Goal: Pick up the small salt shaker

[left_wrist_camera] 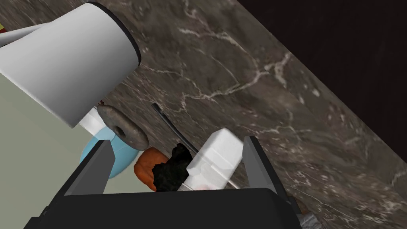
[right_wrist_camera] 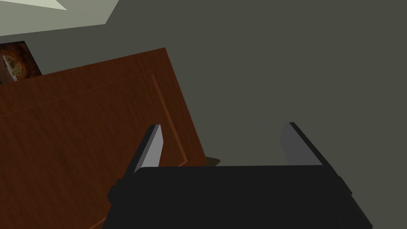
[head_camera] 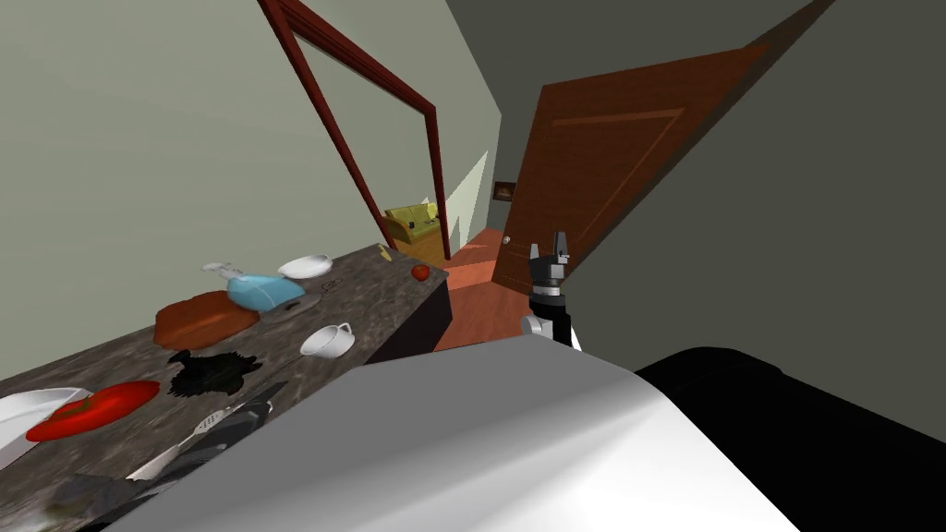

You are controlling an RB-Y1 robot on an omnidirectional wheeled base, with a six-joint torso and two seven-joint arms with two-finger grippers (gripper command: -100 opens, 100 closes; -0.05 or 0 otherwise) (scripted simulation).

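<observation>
In the left wrist view the small salt shaker, a white blocky piece with a clear lower part, lies tilted on the dark marbled countertop. It sits between the fingers of my left gripper, which is open. The shaker is close to one finger and well apart from the other. My right gripper is raised beyond the counter's end, in front of a brown door, and stands open with nothing in it.
Close to the shaker are a black crumpled lump, an orange item, a grey ring, a blue object and a white cup. On the counter: cup, bowl, red tomato-like item, spatula.
</observation>
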